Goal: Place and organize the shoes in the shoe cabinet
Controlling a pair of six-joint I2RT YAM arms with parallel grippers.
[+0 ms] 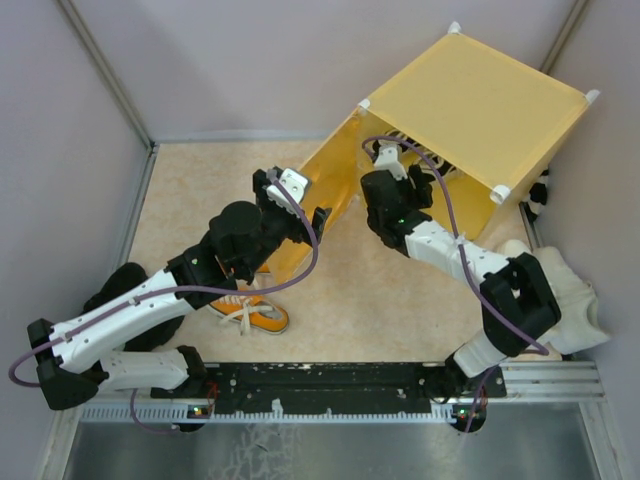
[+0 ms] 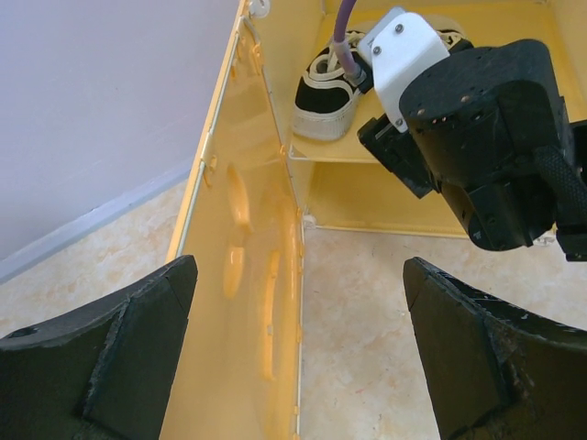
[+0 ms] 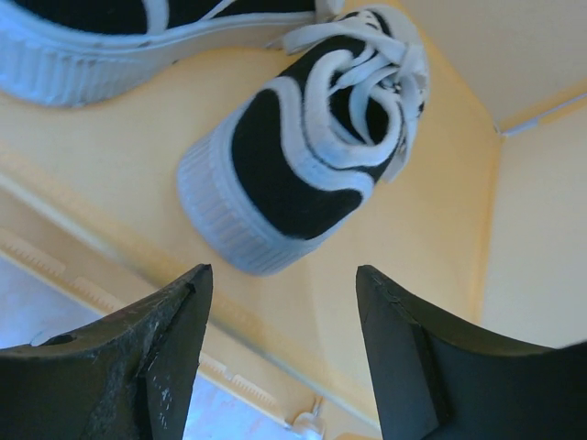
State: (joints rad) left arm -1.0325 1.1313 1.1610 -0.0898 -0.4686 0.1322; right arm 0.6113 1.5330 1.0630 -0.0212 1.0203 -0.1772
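On the tan surface (image 1: pixel 200 190), an orange shoe (image 1: pixel 262 318) shows only overhead.

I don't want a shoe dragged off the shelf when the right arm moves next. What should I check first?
1. Right tool free of the black-and-white shoe: ok, fingers apart, shoe beyond them.
2. That shoe seated on the shelf: ok, sole flat.
3. Second black-and-white shoe beside it: ok, same shelf.
4. Door open: ok, it stands between the left tool's wide fingers, unclamped.
5. Purple cable clear of the cabinet: cannot tell.
6. Orange shoe stored: not ok, it lies out on the table.
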